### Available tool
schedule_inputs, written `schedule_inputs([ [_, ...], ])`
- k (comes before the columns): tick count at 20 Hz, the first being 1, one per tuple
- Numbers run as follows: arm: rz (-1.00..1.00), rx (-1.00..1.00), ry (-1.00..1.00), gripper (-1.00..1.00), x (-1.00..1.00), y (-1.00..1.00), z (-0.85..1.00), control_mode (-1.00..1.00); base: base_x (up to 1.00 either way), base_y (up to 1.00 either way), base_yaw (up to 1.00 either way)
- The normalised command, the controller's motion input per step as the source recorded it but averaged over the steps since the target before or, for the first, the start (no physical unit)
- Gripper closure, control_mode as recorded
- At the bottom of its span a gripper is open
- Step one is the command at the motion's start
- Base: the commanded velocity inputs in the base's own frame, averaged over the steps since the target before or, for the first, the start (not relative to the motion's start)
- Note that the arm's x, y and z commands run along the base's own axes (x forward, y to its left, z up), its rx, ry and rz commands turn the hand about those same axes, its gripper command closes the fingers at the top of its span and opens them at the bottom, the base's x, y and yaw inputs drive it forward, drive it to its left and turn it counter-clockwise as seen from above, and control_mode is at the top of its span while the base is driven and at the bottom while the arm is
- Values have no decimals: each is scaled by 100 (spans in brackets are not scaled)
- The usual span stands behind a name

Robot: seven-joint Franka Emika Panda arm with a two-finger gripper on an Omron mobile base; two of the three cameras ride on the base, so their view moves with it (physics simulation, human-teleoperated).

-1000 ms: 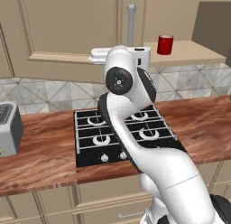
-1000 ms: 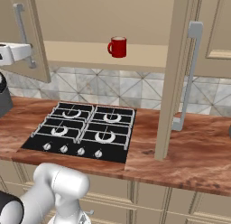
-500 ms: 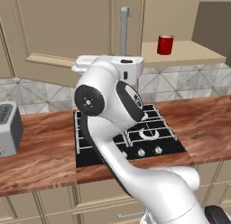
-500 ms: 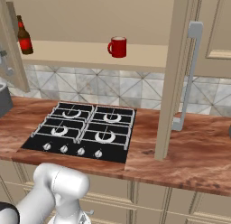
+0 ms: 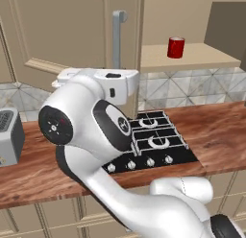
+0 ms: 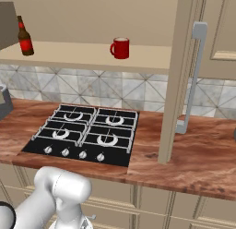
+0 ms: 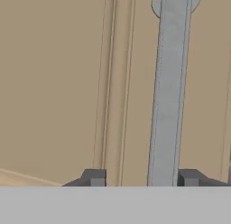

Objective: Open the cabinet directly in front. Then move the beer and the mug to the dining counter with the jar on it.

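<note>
The cabinet stands with both doors swung out. Its left door (image 5: 72, 35) faces the hand, and the right door (image 6: 177, 75) shows edge-on. On the shelf inside stand the beer (image 6: 25, 37) at the left and the red mug (image 6: 120, 48) towards the middle; the mug (image 5: 176, 47) is also in the left base view. My gripper (image 7: 142, 178) is open around the left door's silver handle (image 7: 169, 92), which runs between the fingertips close to the right one (image 7: 189, 177). The dining counter and the jar are out of view.
A black hob (image 6: 85, 133) sits in the wood worktop (image 6: 184, 154) below the shelf. A grey toaster (image 5: 9, 136) stands at the worktop's left end. The right door's handle (image 6: 193, 75) juts out over the worktop. My own arm (image 5: 86, 131) blocks much of the left base view.
The left door has swung further out to the left with my hand on its handle, uncovering the beer. The jaws have widened slightly. The mug has not moved.
</note>
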Motion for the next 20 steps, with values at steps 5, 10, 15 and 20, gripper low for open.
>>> schedule_inputs([
  [5,0,0,0,-100,-15,6,-2,-100,0,0,0],
  [10,0,0,0,-100,-95,-3,-26,-100,0,0,0],
  [15,2,5,-5,-100,-63,-38,-2,-100,0,0,0],
  [20,18,22,0,-100,0,-91,7,-100,0,0,0],
])
